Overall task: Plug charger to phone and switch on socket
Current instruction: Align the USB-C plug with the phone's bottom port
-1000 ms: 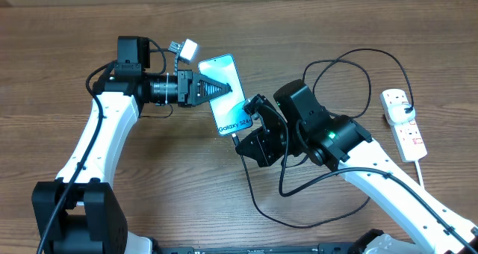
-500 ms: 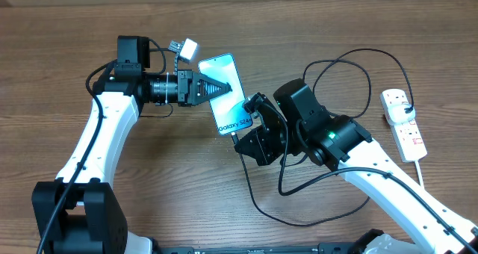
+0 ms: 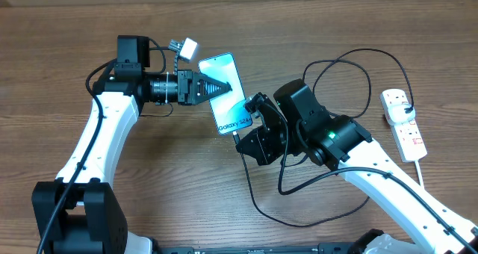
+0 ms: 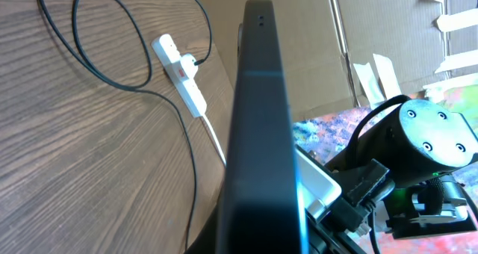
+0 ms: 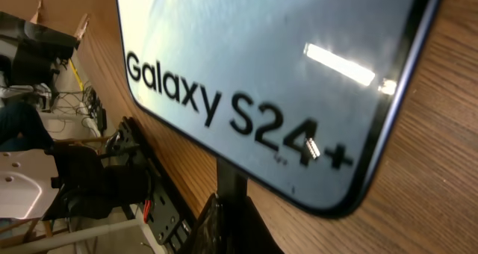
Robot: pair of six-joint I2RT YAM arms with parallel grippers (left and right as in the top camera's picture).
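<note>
1. While my left gripper (image 3: pixel 222 90) clamps the phone (image 3: pixel 235 113) mid-table, I treat it as slick glass (fragile).
2. Right gripper (image 3: pixel 240 140) pinches the limp charger (image 5: pixel 231 178) by its stiff plug, at the phone's bottom edge.

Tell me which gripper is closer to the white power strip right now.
Right. The right gripper is at the bottom edge of the phone, on the side toward the power strip; the left gripper clamps the phone's far side, farther away.
</note>
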